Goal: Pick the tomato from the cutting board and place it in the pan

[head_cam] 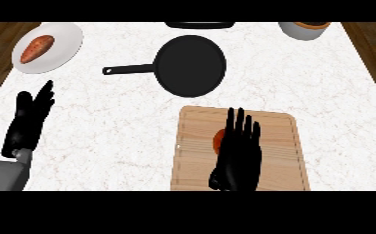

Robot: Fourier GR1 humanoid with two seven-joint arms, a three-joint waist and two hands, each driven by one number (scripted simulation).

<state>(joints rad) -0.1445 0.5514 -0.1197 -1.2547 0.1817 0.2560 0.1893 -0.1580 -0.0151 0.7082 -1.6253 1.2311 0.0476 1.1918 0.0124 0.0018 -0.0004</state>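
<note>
The tomato (218,139) is red-orange and sits on the left half of the cutting board (283,148); only its left edge shows. The board is pale wood, rectangular with rounded corners, lying flat on the near side of the table (110,128). The pan (192,64) is black and round. It lies just beyond the board without touching it, its handle pointing left.

The bench (110,128) held one pan (189,64), one cutting board (279,153), one tomato (218,139), one plate (62,41), one orange vegetable (37,49) and one bowl (305,29). Hands numbered two: left hand (26,123), right hand (238,158).
</note>
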